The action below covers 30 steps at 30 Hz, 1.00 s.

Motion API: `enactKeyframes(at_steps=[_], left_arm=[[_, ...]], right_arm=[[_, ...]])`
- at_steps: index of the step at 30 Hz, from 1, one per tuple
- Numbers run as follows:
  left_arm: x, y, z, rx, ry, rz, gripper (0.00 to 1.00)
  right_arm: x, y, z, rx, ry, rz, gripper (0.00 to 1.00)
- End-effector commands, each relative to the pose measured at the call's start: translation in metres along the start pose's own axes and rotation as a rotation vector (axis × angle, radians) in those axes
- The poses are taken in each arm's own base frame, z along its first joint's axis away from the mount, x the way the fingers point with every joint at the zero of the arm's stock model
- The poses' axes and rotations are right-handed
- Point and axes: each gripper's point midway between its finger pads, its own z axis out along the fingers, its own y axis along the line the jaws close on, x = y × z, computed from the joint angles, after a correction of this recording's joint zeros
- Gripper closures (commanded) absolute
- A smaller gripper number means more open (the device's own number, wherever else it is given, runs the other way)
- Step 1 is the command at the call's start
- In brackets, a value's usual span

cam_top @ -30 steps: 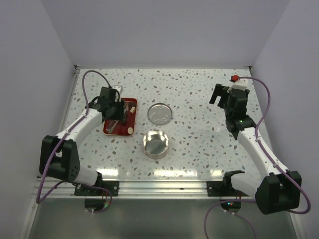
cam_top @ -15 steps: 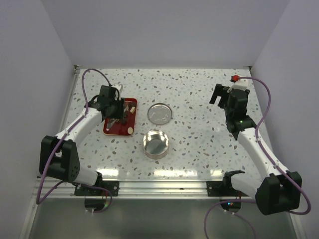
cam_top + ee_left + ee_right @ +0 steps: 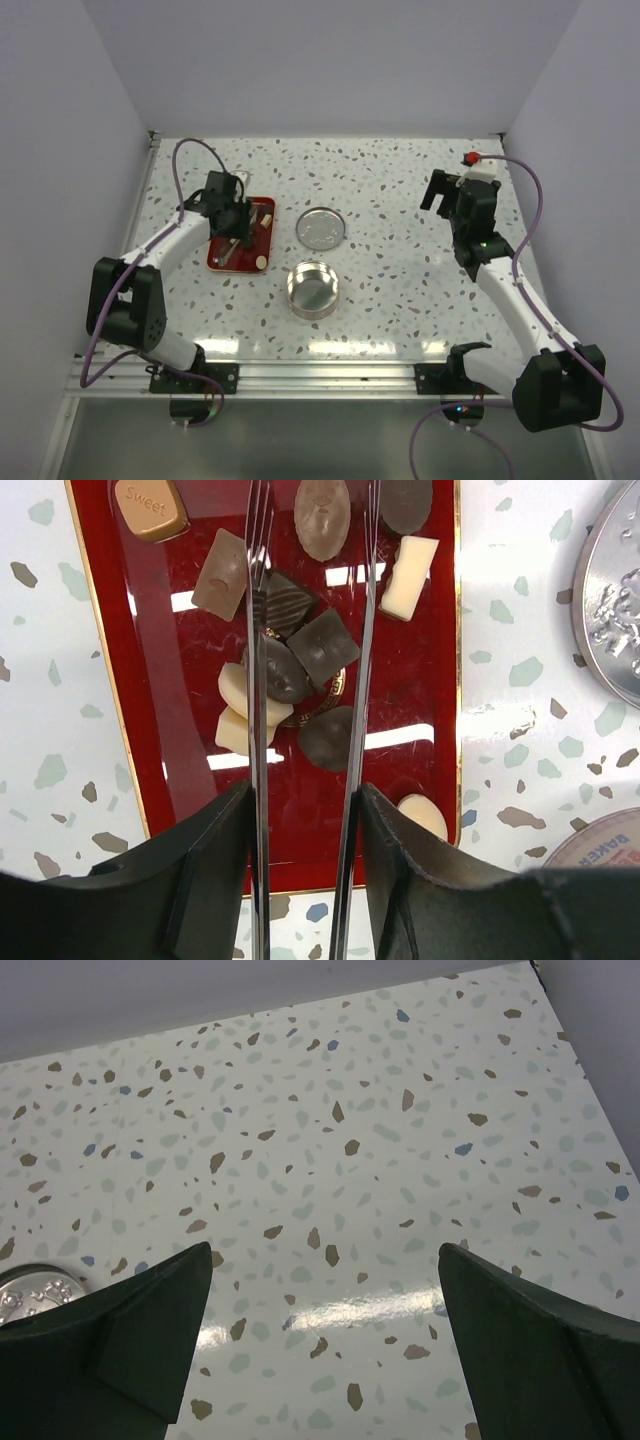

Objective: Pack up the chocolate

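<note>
Dark chocolate (image 3: 322,648) pieces lie between the parted left jaws.

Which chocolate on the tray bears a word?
The tan chocolate at top left of the left wrist view, in a corner of the red tray; only it reads "Sweet".

Clearance for gripper passage.
Tray (image 3: 218,264), lid (image 3: 321,228) and tin (image 3: 312,308) crowd left and centre; bare tabletop (image 3: 400,205) runs along the right edge.

Chocolates (image 3: 300,660) in tray (image 3: 216,262), left side of table (image 3: 400,200). Lid (image 3: 321,228) just right of tray; tin (image 3: 313,304) in front of lid, apart from both.
</note>
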Motion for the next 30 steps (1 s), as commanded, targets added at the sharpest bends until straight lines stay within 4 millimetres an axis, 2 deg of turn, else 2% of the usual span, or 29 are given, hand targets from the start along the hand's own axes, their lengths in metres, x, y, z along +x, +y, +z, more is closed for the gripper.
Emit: enactKeyframes(at_steps=[1, 8, 21, 30], left_arm=[[-0.040, -0.006, -0.006, 0.017, -0.108, 0.021, 0.51], [-0.049, -0.005, -0.018, 0.014, -0.147, 0.021, 0.64], [-0.051, -0.007, -0.045, 0.041, -0.186, 0.038, 0.68], [-0.042, -0.030, -0.062, 0.156, -0.201, 0.080, 0.68]], right_arm=[[-0.007, -0.003, -0.003, 0.010, -0.024, 0.006, 0.01], [-0.007, -0.003, -0.002, 0.010, -0.022, 0.007, 0.01], [-0.008, -0.002, -0.003, 0.005, -0.024, 0.012, 0.01], [-0.007, 0.001, 0.002, 0.003, -0.015, 0.014, 0.01]])
